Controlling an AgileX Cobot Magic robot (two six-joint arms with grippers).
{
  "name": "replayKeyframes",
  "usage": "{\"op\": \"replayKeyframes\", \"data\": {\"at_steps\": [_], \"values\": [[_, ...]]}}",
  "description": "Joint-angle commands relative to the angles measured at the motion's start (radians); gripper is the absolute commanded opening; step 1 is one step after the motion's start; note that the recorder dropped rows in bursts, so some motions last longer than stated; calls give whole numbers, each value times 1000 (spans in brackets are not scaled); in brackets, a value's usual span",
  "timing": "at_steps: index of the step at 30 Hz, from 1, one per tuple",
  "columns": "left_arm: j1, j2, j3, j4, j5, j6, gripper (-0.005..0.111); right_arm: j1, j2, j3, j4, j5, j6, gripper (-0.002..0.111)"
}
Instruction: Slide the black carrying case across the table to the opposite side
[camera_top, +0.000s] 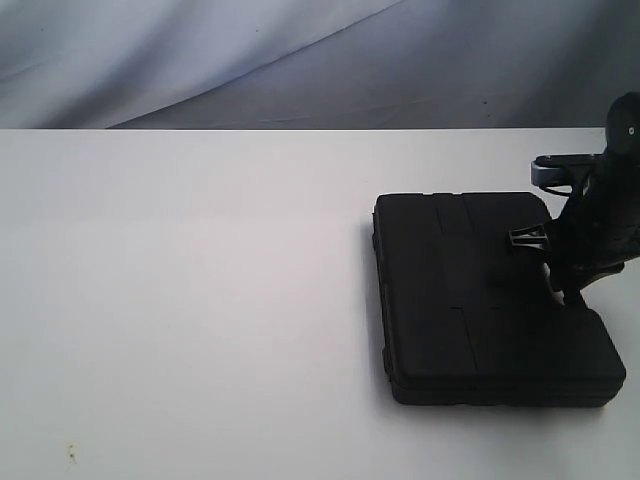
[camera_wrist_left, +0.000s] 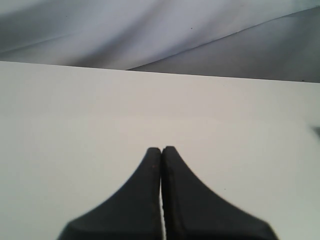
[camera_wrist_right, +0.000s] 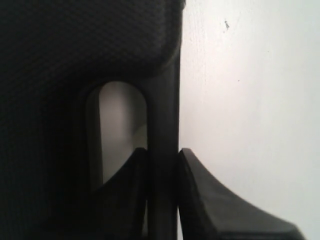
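1. Right wrist view: the right jaws are clamped narrow on the handle (camera_wrist_right: 162, 125) of the black carrying case (camera_wrist_right: 75, 50). One finger sits in the handle opening and the other on its outer side, over the bench (camera_wrist_right: 250, 100).
2. The left jaws are pressed together on nothing, above bare bench.
3. The exterior view shows the case lying flat at the right side of the bench, close to the right edge, with the right arm (camera_top: 600, 230) reaching down onto it.
4. Progress, as I judge it: the grip is taken, but the slide looks barely begun, if at all. The whole wide left stretch of bench lies ahead.
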Motion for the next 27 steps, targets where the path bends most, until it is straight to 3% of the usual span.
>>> {"op": "replayKeyframes", "data": {"at_steps": [1,27], "values": [[3,-3,4,0,-3,-1,0,2,-13,1,52,-44,1,16],[3,-3,4,0,-3,-1,0,2,-130,1,53,-95,16,19]]}}
